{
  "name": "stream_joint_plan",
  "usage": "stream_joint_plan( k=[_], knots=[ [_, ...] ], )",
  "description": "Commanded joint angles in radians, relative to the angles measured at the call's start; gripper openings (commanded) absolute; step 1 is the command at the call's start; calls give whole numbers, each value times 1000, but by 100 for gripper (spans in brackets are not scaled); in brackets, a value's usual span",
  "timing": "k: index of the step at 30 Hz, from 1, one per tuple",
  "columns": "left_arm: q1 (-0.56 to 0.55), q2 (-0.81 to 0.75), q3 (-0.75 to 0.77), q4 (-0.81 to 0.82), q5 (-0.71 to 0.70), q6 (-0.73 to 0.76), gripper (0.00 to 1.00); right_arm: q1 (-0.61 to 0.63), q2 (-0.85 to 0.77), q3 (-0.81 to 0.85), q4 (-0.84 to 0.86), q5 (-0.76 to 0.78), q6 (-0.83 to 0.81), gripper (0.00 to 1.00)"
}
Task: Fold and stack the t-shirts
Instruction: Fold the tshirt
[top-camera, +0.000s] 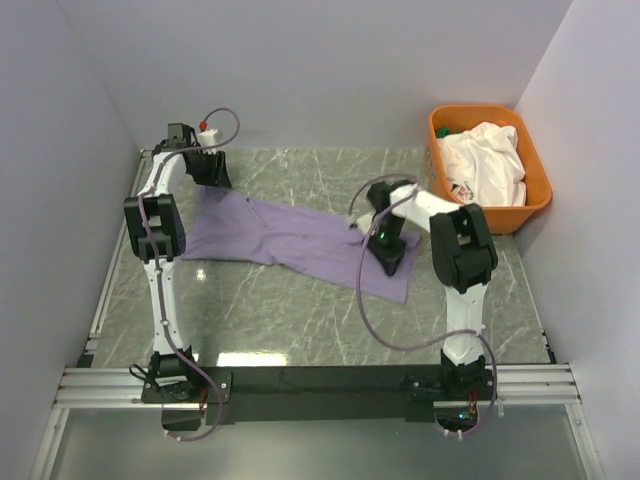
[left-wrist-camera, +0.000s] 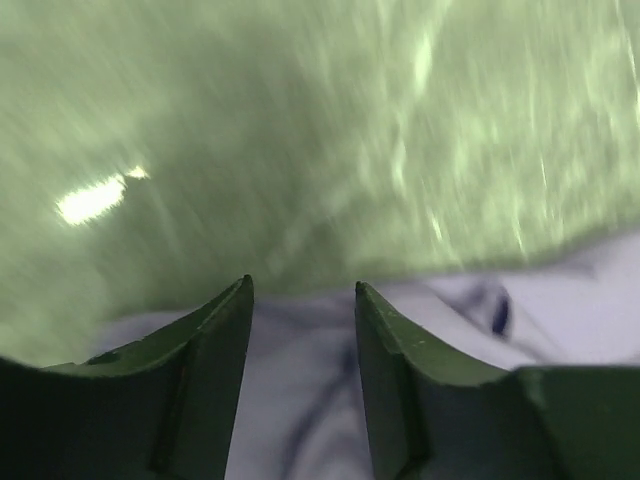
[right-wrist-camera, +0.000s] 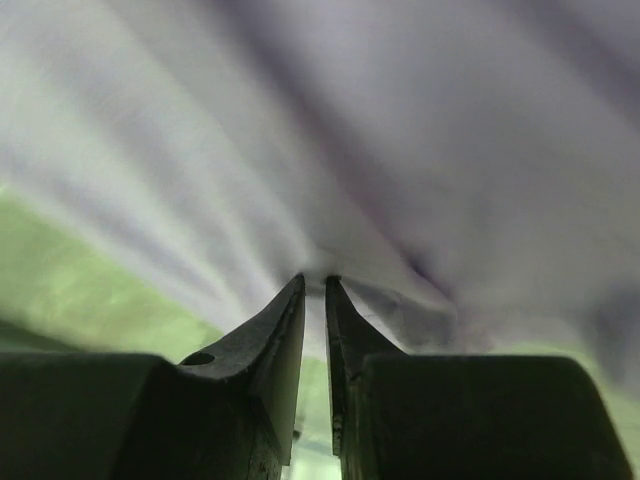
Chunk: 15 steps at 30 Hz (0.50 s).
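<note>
The lavender t-shirt (top-camera: 290, 235) lies spread and creased across the middle of the marble table (top-camera: 280, 320). My left gripper (top-camera: 217, 178) is at its far left corner. In the left wrist view this gripper (left-wrist-camera: 300, 285) is open, with lavender cloth (left-wrist-camera: 298, 400) lying between and under the fingers. My right gripper (top-camera: 388, 256) is over the shirt's right part. In the right wrist view it (right-wrist-camera: 314, 278) is shut on a pinched fold of the lavender cloth (right-wrist-camera: 400, 120). The white t-shirt (top-camera: 485, 165) lies bunched in the orange tub (top-camera: 540, 190).
The orange tub stands at the back right against the wall. Pale walls close in the table on the left, back and right. A metal rail (top-camera: 320, 385) with both arm bases runs along the near edge.
</note>
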Motion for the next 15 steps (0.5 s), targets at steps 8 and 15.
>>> stream_joint_plan(
  k=[8, 15],
  knots=[
    [5, -441, -240, 94, -44, -43, 58, 135, -229, -40, -128, -194, -128, 24],
    [-5, -705, -679, 115, -99, -221, 50, 42, -89, 93, -17, 48, -76, 23]
  ],
)
